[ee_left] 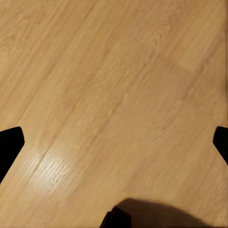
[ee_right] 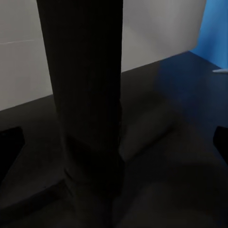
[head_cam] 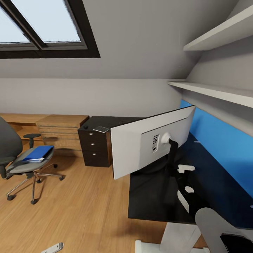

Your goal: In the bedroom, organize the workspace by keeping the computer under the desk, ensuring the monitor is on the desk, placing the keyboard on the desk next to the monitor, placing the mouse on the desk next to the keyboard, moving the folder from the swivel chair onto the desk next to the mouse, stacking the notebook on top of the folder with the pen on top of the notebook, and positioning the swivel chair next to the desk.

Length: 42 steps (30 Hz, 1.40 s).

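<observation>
The monitor [head_cam: 140,147] stands on the black desk [head_cam: 151,200], its pale back toward me and its panel tilted. My right gripper [ee_right: 118,142] is open, with the monitor's black stand [ee_right: 85,95] between its fingers. On the left is the swivel chair [head_cam: 10,147], and the blue folder [head_cam: 37,153] lies on its seat. A grey notebook [head_cam: 101,129] rests on the desk's drawer unit [head_cam: 95,147], with a small dark mouse [head_cam: 85,127] at that top's left corner. The keyboard [head_cam: 52,248] lies on the desk. My left gripper [ee_left: 114,142] is open over bare oak floor.
Low oak cabinets [head_cam: 59,130] line the back wall beside the drawer unit. A blue wall panel [head_cam: 218,140] and two white shelves [head_cam: 218,91] run along the desk's far side. A white box shape [head_cam: 175,239] sits below the desk's near edge.
</observation>
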Motion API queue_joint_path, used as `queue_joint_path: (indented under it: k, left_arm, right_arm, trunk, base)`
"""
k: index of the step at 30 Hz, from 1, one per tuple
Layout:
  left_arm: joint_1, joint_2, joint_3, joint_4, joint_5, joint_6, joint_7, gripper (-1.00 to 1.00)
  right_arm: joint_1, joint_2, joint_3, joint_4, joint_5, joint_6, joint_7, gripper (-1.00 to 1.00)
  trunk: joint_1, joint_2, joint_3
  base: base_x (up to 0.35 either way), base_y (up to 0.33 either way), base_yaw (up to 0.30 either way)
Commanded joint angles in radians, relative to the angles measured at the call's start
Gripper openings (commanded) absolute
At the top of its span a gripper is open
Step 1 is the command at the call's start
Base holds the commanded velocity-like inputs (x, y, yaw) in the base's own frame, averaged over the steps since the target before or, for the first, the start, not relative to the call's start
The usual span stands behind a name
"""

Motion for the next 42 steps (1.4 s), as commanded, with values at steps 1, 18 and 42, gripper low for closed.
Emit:
queue_joint_path:
  k: [1, 18, 42]
  left_arm:
    - [-0.001, 0.002, -0.010, -0.002, 0.006, 0.002, 0.009, 1.00]
    - [-0.001, 0.001, -0.032, 0.024, 0.006, -0.040, 0.009, 1.00]
    - [-0.001, 0.001, -0.032, 0.026, 0.007, -0.042, 0.009, 1.00]
  right_arm:
    - [-0.001, 0.000, -0.001, 0.001, 0.000, -0.003, -0.001, 1.00]
    - [-0.001, 0.000, -0.001, -0.001, 0.000, -0.003, -0.001, 1.00]
    - [-0.001, -0.001, -0.001, 0.000, 0.001, -0.003, -0.001, -1.00]
  trunk:
    - [0.000, -0.001, -0.001]
    - [0.000, -0.001, -0.001]
    - [0.000, -0.001, -0.001]
  base:
    - [0.033, 0.006, 0.000]
    - [0.087, 0.037, 0.000]
    - [0.054, -0.008, 0.000]
